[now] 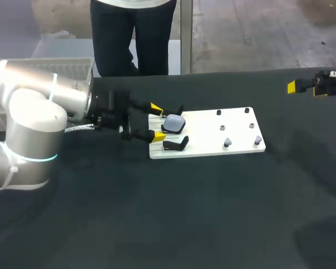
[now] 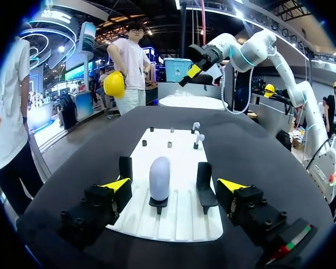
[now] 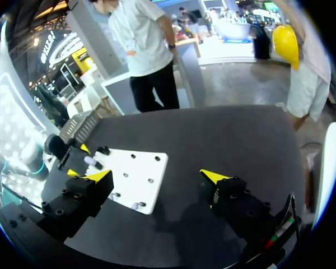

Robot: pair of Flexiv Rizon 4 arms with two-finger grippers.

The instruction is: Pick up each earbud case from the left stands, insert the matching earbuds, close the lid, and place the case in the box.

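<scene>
A grey-lilac earbud case (image 1: 173, 123) stands on a holder at the left end of the white board (image 1: 213, 145), between two black stands (image 1: 176, 144). My left gripper (image 1: 157, 121) is open at that end, one yellow tip on each side of the case (image 2: 159, 178), neither touching it. Two small earbuds (image 1: 227, 142) sit on pegs at the board's right end, ahead of the left gripper (image 2: 173, 186) past the case. My right gripper (image 1: 305, 87) hovers open at the far right, well off the board (image 3: 131, 176), with nothing between its fingers (image 3: 98, 175).
Small black and grey pegs (image 1: 219, 112) dot the right half of the board. A grey ribbed bin (image 1: 45, 67) stands at the table's back left, behind my left arm (image 1: 28, 112). Dark bare tabletop (image 1: 185, 213) stretches in front of the board.
</scene>
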